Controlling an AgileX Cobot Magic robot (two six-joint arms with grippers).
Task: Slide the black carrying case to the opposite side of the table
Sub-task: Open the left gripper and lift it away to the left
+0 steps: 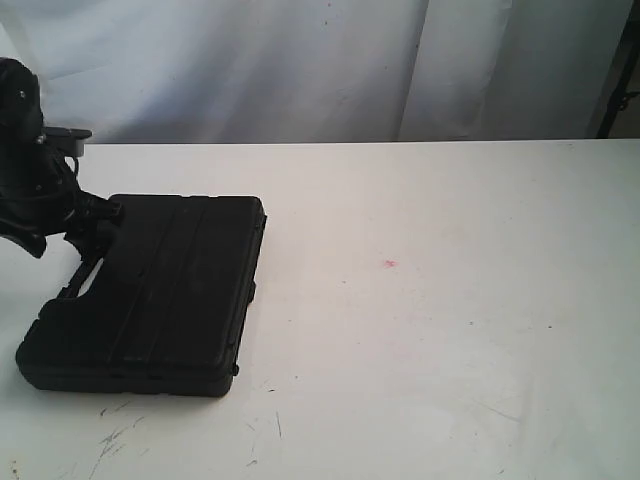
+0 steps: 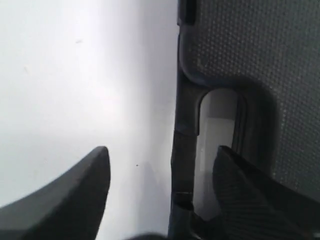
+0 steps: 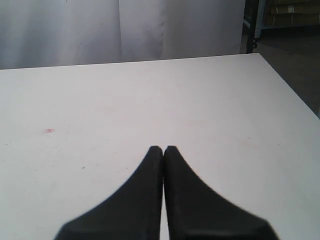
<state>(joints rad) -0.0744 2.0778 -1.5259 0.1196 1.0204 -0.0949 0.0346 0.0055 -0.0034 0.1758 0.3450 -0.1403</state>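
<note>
The black carrying case (image 1: 170, 290) lies flat on the left part of the white table (image 1: 450, 300), its handle side facing my left arm. My left gripper (image 1: 95, 235) is open at that handle. In the left wrist view the handle bar (image 2: 182, 150) stands between the fingers of the left gripper (image 2: 162, 150): one finger is over bare table, the other (image 2: 240, 190) sits in the handle opening beside the textured lid (image 2: 250, 45). Whether a finger touches the bar I cannot tell. My right gripper (image 3: 163, 148) is shut and empty above bare table (image 3: 150, 90); the exterior view does not show it.
A white curtain (image 1: 300, 60) hangs behind the table. A small red mark (image 1: 389, 264) lies right of the case, and dark scuffs (image 1: 120, 435) mark the front edge. The table's corner and dark floor (image 3: 295, 60) show in the right wrist view.
</note>
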